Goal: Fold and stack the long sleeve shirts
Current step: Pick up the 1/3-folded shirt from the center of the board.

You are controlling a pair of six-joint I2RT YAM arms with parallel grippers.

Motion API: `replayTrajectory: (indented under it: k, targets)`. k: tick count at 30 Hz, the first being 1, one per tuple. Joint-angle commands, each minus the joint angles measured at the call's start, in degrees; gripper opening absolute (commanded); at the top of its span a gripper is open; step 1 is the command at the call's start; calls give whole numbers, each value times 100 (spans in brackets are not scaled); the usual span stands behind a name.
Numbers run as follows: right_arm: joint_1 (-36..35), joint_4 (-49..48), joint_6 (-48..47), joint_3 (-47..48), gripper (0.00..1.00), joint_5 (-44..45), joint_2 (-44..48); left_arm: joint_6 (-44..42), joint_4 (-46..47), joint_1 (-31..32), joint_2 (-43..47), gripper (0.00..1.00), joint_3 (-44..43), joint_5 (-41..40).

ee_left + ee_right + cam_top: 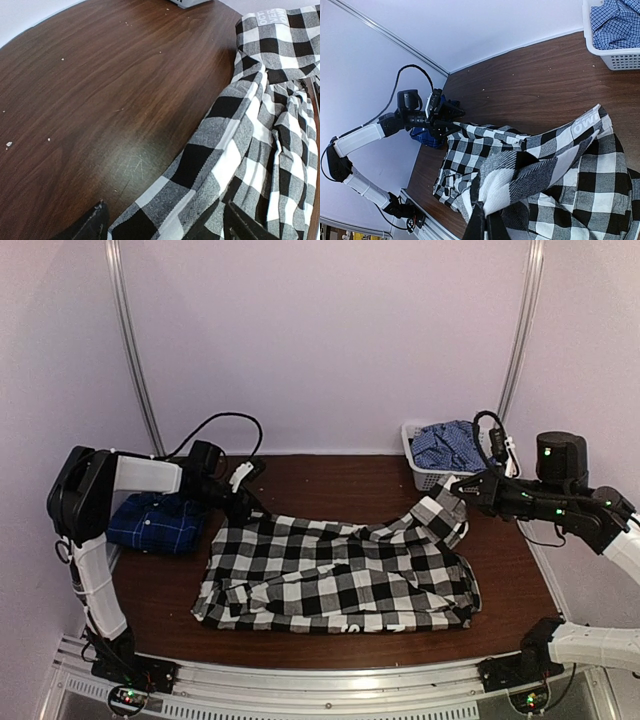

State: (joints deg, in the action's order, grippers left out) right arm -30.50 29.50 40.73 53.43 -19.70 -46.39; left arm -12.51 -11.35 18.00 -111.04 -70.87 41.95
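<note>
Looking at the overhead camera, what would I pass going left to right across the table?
Dark blue plaid shirt → black-and-white checked shirt → white basket at the far right. The grippers overlap these, so I left them out.

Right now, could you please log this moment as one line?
left gripper: open, astride checked shirt edge | right gripper: shut on it, part raised | blue plaid shirt: left side

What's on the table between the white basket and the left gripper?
Only bare brown tabletop with a few pale specks lies between the white basket and the left gripper, seen in the right wrist view.
</note>
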Motion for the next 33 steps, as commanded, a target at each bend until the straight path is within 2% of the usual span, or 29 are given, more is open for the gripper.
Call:
replayTrajectory:
  k: [1,7,12,16,20,28,30,33]
  targets:
    - [-30,-35,12,151,0,-95,-52,-514,-445,-33,-189,76,-319,58]
    - [-34,-129,-4,36,0,-97,-98,-554,-588,-33,-354,54,-455,32]
    - [-35,-122,2,8,0,-71,-77,-552,-627,-34,-330,27,-471,170]
    - [-35,1,-47,63,0,39,-79,-462,-597,-33,-244,9,-439,228]
    - [-34,170,-78,152,0,99,-49,-156,-309,-33,18,0,-129,208]
    - [-43,523,132,162,0,30,196,718,1175,15,1467,0,1470,-302]
    - [-52,569,220,58,0,-5,304,899,1636,200,1822,0,1842,-630]
    - [-69,658,357,-104,0,-3,504,1008,1792,498,2188,0,2194,-1101]
